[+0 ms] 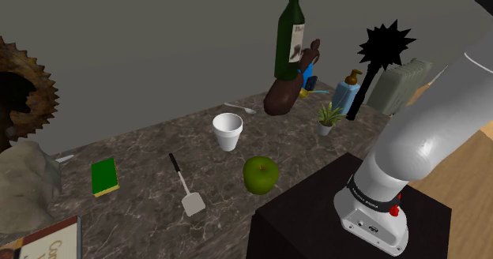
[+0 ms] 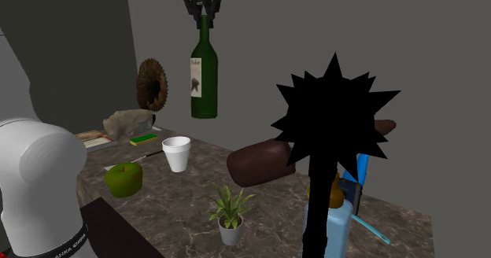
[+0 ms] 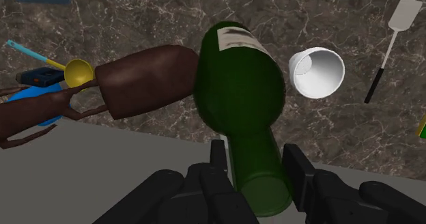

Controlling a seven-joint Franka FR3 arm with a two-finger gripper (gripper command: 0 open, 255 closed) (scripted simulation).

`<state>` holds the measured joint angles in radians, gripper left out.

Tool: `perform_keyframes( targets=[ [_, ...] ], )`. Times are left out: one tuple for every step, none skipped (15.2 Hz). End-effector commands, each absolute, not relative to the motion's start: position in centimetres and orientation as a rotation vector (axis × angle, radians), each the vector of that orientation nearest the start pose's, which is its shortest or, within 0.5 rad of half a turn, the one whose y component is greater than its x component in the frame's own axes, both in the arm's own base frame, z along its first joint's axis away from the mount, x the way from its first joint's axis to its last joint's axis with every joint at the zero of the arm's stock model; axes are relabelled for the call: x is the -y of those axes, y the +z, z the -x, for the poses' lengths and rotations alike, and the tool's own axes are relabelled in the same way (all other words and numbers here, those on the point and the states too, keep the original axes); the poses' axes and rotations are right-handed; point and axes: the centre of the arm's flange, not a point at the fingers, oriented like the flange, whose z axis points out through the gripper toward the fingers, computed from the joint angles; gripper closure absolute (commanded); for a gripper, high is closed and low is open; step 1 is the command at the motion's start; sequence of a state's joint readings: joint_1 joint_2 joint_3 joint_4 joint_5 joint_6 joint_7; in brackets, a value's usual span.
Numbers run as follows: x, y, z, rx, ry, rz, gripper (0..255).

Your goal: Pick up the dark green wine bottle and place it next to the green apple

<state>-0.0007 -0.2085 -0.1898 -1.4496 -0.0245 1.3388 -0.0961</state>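
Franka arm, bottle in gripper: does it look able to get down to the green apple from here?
Probably yes. The gripper holds the wine bottle high above the counter, and the green apple sits in the open near the stand; the white cup and spatula are clear of it.

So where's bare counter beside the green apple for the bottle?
Bare counter for the wine bottle lies between the green apple and the small potted plant. The white cup and spatula flank the apple's other sides. It is crowded around the brown object and blue soap bottle.
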Motion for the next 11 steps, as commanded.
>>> perform_keyframes(
  targets=[
    [8.1,77.3,-42.9,-0.157,-0.149,3.133,255],
    [7.0,77.8,-42.4,-0.157,-0.149,3.133,255],
    [5.9,78.3,-41.9,-0.157,-0.149,3.133,255],
    [4.8,78.9,-41.5,-0.157,-0.149,3.133,255],
    [3.7,79.4,-41.0,-0.157,-0.149,3.133,255],
    [2.6,80.0,-40.5,-0.157,-0.149,3.133,255],
    [1.5,80.5,-40.0,-0.157,-0.149,3.133,255],
    [0.4,81.0,-39.6,-0.157,-0.149,3.133,255],
    [-0.7,81.6,-39.1,-0.157,-0.149,3.133,255],
    [-1.8,82.1,-38.6,-0.157,-0.149,3.133,255],
    [-2.9,82.7,-38.1,-0.157,-0.149,3.133,255]
  ],
)
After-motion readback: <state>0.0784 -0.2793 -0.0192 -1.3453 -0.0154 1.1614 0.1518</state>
